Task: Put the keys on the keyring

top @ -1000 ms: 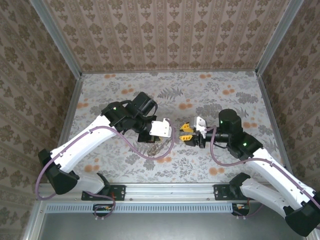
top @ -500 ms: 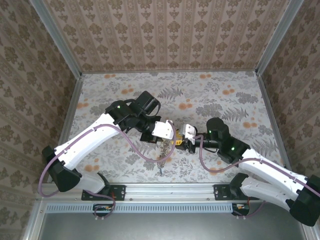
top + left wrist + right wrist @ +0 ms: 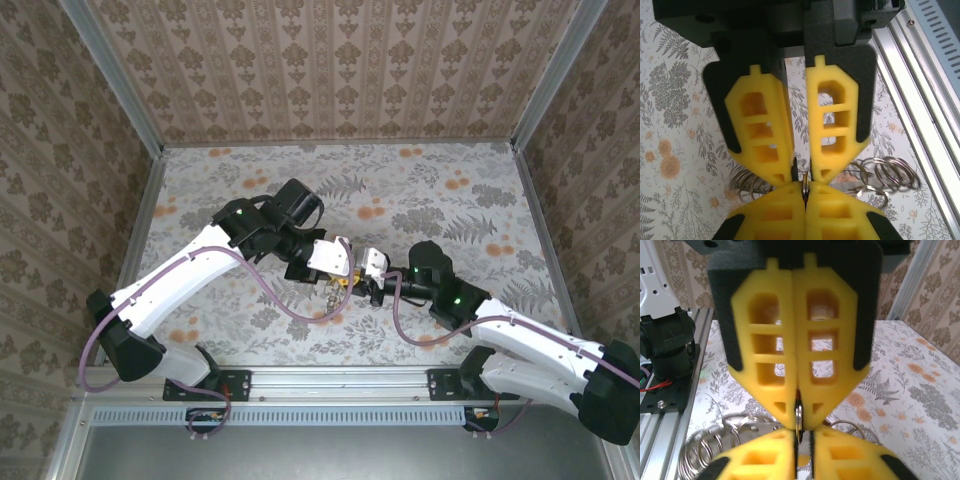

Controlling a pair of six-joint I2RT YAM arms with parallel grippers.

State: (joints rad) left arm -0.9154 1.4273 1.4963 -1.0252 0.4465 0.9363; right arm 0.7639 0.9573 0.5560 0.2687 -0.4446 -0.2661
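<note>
Over the middle of the flowered bench [image 3: 440,190], a little toward its near edge, the left claw [image 3: 343,274] and the right claw [image 3: 359,279] meet tip to tip, the left arm reaching in from the left and the right arm from the right. In the left wrist view the left claw [image 3: 800,172] is clenched, its yellow fingers [image 3: 762,132] pressed almost together with a small dark sliver at the tips; what that sliver is cannot be made out. Directly against it, the right claw [image 3: 805,194] is still a little open around a thin metal strip [image 3: 804,186] that stands edge-on between its pads. The right wrist view shows the same gap, the right claw [image 3: 798,416] not yet shut on that strip [image 3: 798,415]; whether it is a key blade or part of the ring cannot be told. The keyring [image 3: 889,172], a bunch of silvery wire coils, sits just behind the meeting fingertips, spreading out to both sides of them [image 3: 702,450]. From above it shows as a small metallic tangle [image 3: 328,296] hanging just under the two claws.
</note>
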